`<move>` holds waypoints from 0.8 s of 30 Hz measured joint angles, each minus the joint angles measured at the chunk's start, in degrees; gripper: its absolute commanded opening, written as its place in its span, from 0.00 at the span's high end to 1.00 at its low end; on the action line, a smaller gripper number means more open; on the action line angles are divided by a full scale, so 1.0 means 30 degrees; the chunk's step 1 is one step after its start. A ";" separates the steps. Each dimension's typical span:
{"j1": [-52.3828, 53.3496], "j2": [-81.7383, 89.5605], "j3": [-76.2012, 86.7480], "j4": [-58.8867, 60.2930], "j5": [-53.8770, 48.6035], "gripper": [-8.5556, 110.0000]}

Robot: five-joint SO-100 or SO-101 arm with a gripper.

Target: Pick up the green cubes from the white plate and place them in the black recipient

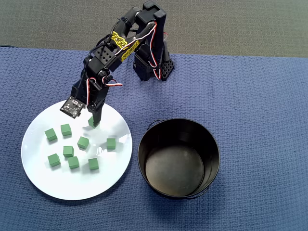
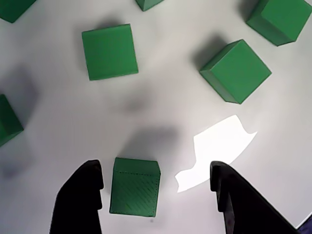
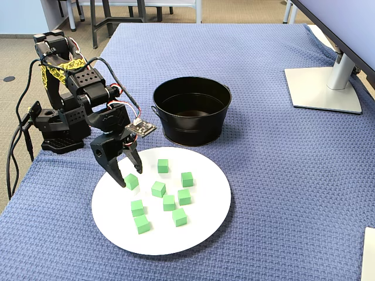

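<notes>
Gripper point(image 2: 156, 183) hangs low over the white plate point(image 3: 199, 234) with its jaws wide apart, one green cube point(image 2: 135, 186) sitting between them, close beside the left finger in the wrist view. Eight more green cubes point(image 1: 83, 142) lie scattered across the plate. Nothing is held. To the plate's right in the overhead view, the black bucket point(image 1: 179, 159) stands on the blue-covered bench point(image 1: 260, 96)

A table point(image 3: 281, 175) covered by a blue woven cloth point(image 1: 260, 96) carries everything. Directly on the cloth lie the white plate point(image 1: 72, 185), the black recipient point(image 1: 179, 158) just beside it, the arm's base point(image 3: 58, 142) at one edge, and a monitor stand point(image 3: 325, 88) at the far side
</notes>
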 measured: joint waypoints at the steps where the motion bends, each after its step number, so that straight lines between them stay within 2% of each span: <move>1: 0.0000 -0.0029 0.0000 -0.0146 0.0146 0.74; 14: -0.0703 -0.0059 0.0703 -0.0410 0.3223 0.71; 24: -0.0703 -0.0059 0.1494 -0.0703 0.3340 0.71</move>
